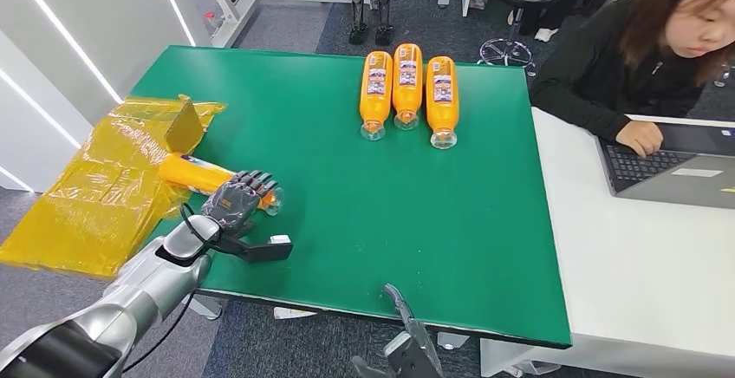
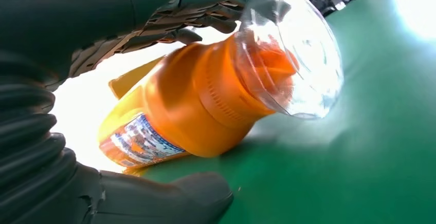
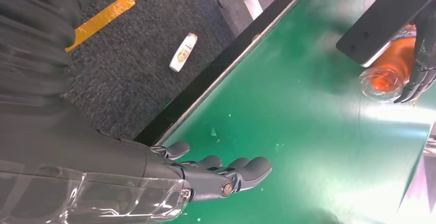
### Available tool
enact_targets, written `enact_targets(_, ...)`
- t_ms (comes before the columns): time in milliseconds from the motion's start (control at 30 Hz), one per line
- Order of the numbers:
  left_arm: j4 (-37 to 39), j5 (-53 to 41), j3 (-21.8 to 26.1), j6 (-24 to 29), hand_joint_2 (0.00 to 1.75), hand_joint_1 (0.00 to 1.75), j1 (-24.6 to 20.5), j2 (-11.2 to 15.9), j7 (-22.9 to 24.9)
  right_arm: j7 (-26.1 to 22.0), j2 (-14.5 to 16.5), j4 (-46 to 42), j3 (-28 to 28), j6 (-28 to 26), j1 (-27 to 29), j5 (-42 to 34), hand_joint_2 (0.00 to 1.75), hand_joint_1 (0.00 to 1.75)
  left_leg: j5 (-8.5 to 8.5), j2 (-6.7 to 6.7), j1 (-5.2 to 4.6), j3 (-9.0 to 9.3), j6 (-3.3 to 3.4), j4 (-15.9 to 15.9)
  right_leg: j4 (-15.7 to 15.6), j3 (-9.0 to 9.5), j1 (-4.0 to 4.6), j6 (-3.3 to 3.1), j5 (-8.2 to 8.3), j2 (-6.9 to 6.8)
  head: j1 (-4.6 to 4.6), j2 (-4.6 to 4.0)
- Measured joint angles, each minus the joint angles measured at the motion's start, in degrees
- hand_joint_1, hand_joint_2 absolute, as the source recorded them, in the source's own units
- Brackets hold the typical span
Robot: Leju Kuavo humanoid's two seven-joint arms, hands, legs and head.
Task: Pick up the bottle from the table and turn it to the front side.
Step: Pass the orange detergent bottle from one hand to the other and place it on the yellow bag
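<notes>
An orange bottle (image 1: 195, 172) lies on its side at the left of the green table (image 1: 390, 205), its base end at the yellow bag. My left hand (image 1: 238, 200) is over its cap end. In the left wrist view the fingers (image 2: 169, 23) arch over the bottle (image 2: 195, 111) and its clear cap cover, while the thumb (image 2: 169, 198) stays apart with green table showing between. The right wrist view shows the same bottle (image 3: 391, 72) under those fingers. My right hand (image 3: 216, 175) hovers at the table's front edge (image 1: 407, 326), fingers stretched out, holding nothing.
Three more orange bottles (image 1: 406, 92) lie side by side at the back of the table. A crumpled yellow plastic bag (image 1: 104, 187) hangs off the left edge. A person (image 1: 641, 57) types on a laptop (image 1: 676, 166) at the white table to the right. A small bottle (image 3: 183, 52) lies on the floor.
</notes>
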Motion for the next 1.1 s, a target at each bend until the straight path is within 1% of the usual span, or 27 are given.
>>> enact_targets(133,-1.5,0.6,1.2,5.0,1.75,0.00,1.2,-0.8,-2.4,-0.2,0.3,-0.2,-1.4,-0.6,0.8,0.6,1.75,0.00,0.03,-0.02,-0.01,-0.04,-0.04,0.0,0.0,-0.07,0.00,-0.01,-0.01,-0.01,0.01,0.00)
enact_targets(200,-4.1,0.2,1.5,5.9,1.75,0.00,2.1,-1.2,-3.6,-0.6,0.4,-0.3,-2.1,-1.7,1.3,0.6,1.75,0.00,0.03,-0.05,-0.01,-0.12,-0.04,0.0,0.0,-0.15,-0.01,0.00,-0.01,-0.03,0.00,0.00)
enact_targets(333,-12.5,-0.8,1.5,4.6,1.75,0.00,3.9,-1.8,-4.4,-1.2,0.5,-1.0,-3.3,-4.8,2.3,0.6,1.75,0.00,0.04,-0.07,-0.02,-0.37,-0.04,0.1,0.0,-0.31,-0.01,0.01,0.00,-0.05,0.02,0.00)
enact_targets(467,-22.8,-1.4,1.4,3.9,1.75,0.00,5.8,-1.7,-3.1,-1.4,0.5,-2.3,-4.6,-8.1,3.3,1.3,1.75,0.00,-0.01,-0.02,-0.04,-0.43,0.02,0.1,-0.1,-0.34,-0.03,0.02,0.01,-0.02,0.02,0.00)
enact_targets(567,-30.0,-0.4,1.4,4.8,1.75,0.00,8.1,-1.2,-2.7,-1.8,0.3,-3.7,-5.3,-10.2,3.8,2.7,1.75,0.00,-0.04,-0.02,-0.03,-0.43,0.05,0.1,-0.1,-0.37,-0.03,0.02,-0.01,-0.02,0.01,0.00)
enact_targets(633,-34.3,2.5,1.4,6.7,1.75,0.00,10.1,-1.2,-3.7,-2.4,0.2,-5.0,-5.9,-11.0,4.3,3.7,1.75,0.00,-0.07,-0.01,-0.03,-0.44,0.06,0.1,-0.1,-0.39,-0.03,0.02,-0.02,-0.02,0.01,0.00)
enact_targets(733,-39.7,10.5,1.5,9.0,1.75,0.00,13.1,-2.0,-7.8,-3.9,0.2,-7.5,-7.0,-11.1,5.1,5.1,1.75,0.00,-0.09,-0.02,-0.03,-0.45,0.08,0.1,-0.1,-0.39,-0.03,0.03,-0.06,-0.03,0.01,0.00)
enact_targets(767,-41.3,14.9,1.6,8.9,1.75,0.00,14.3,-2.6,-10.2,-4.8,0.2,-8.5,-7.5,-11.2,5.5,5.3,1.75,0.00,-0.10,-0.02,-0.03,-0.45,0.09,0.1,-0.1,-0.38,-0.03,0.03,-0.07,-0.03,0.00,0.00)
enact_targets(867,-45.6,31.2,2.0,7.0,1.75,0.00,18.5,-5.3,-19.5,-9.0,0.2,-12.7,-8.9,-11.2,6.9,5.1,1.75,0.00,-0.13,-0.02,-0.03,-0.48,0.12,0.1,-0.1,-0.38,-0.04,0.03,-0.08,-0.04,0.01,0.00)
enact_targets(933,-47.8,41.5,2.4,3.5,1.75,0.00,21.2,-7.6,-25.0,-11.6,0.1,-15.7,-9.3,-11.2,7.7,4.4,1.75,0.00,-0.14,-0.02,-0.05,-0.49,0.15,0.1,-0.1,-0.37,-0.05,0.04,-0.08,-0.05,0.01,0.00)
enact_targets(967,-48.7,46.6,2.6,0.8,1.75,0.00,22.5,-8.8,-27.1,-12.5,-0.1,-17.2,-9.5,-11.2,8.0,4.1,1.75,0.00,-0.15,-0.02,-0.06,-0.50,0.16,0.1,-0.1,-0.37,-0.06,0.04,-0.08,-0.05,0.01,0.00)
enact_targets(1033,-51.0,56.7,2.9,-5.0,1.75,0.00,25.1,-11.1,-29.4,-13.4,-0.8,-20.2,-9.5,-11.2,8.5,4.2,1.75,0.00,-0.18,-0.02,-0.07,-0.52,0.20,0.1,-0.2,-0.37,-0.07,0.07,-0.10,-0.05,0.02,0.00)
enact_targets(1100,-53.4,64.4,2.9,-9.3,1.75,0.00,27.1,-12.8,-30.0,-13.7,-1.5,-23.1,-9.6,-11.2,9.1,5.2,1.75,0.00,-0.21,-0.02,-0.07,-0.54,0.25,0.1,-0.2,-0.37,-0.07,0.10,-0.12,-0.06,0.02,0.00)
